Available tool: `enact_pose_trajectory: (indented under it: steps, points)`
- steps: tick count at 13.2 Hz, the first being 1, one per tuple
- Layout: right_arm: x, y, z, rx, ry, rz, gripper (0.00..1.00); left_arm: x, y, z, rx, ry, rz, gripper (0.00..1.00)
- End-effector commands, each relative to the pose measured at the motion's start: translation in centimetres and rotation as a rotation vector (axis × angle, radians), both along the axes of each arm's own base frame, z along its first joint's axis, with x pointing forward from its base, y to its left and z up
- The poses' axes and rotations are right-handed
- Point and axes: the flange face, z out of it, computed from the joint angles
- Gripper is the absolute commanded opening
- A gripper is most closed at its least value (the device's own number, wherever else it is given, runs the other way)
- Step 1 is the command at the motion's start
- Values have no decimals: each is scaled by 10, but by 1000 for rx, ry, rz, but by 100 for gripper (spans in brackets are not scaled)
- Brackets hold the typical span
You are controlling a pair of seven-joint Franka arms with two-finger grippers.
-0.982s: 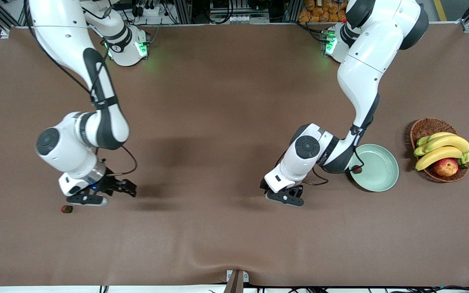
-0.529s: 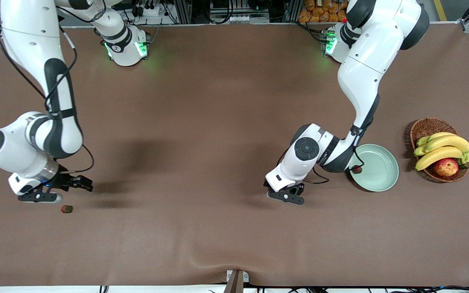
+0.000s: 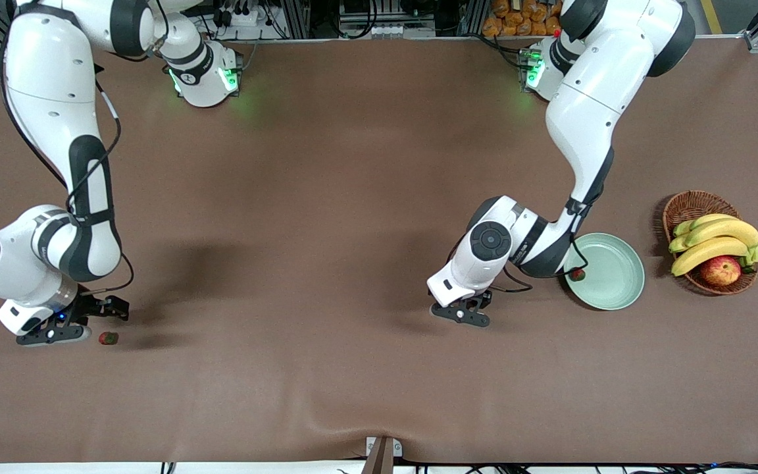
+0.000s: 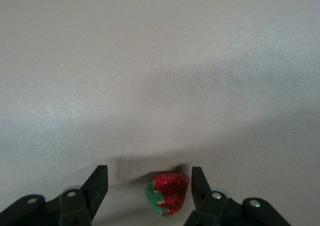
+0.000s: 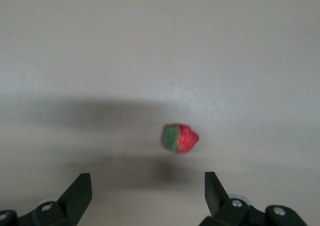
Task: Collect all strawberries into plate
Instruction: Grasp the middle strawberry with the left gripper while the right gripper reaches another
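Observation:
One strawberry (image 4: 169, 195) lies on the brown table between the fingers of my left gripper (image 4: 149, 169). One finger (image 4: 198, 183) is close against it and the other (image 4: 96, 186) stands off with a gap. In the front view this gripper (image 3: 463, 312) is low over the table beside the plate (image 3: 622, 289) and hides that berry. A second strawberry (image 3: 577, 274) lies in the pale green plate at its rim. A third strawberry (image 3: 108, 338) lies near the right arm's end of the table. My right gripper (image 3: 63, 327) hovers open just beside it; the berry (image 5: 180, 138) is ahead of the fingertips (image 5: 82, 188), not between them.
A wicker basket (image 3: 687, 205) with bananas (image 3: 714, 240) and an apple (image 3: 720, 270) stands past the plate at the left arm's end of the table. The brown cloth lies flat near its front edge.
My right arm swung toward its end of the table, passing over the loose strawberry and dropping lower. My left gripper's fingers have narrowed round their strawberry; that arm barely shifted.

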Motion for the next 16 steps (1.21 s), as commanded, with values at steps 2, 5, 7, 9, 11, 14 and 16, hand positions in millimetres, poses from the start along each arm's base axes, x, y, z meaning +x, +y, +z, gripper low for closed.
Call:
enact_pose_trajectory:
  steps: [2, 5, 7, 9, 11, 14, 16]
  points:
    - [15, -25, -38, -9, -57, -7, 100, -7, -6, 6, 13, 5, 15, 73]
    - [23, -32, -52, 8, -70, -13, 100, -8, -5, 4, 16, 9, 15, 64]
    - [26, -33, -55, 7, -73, -17, 100, -8, -4, 2, 18, 11, 13, 50]
    - [27, -32, -55, 11, -76, -22, 100, -10, -5, 0, 20, 13, 10, 32]
    - [28, -31, -54, 14, -79, -25, 100, -9, -4, 3, 22, 12, 3, 6]
    - [29, -22, -50, 21, -82, -32, 100, -2, 12, 36, 69, 27, -17, 0]
    - [29, -20, -50, 27, -75, -35, 100, 3, 33, 75, 108, 52, -41, 0]
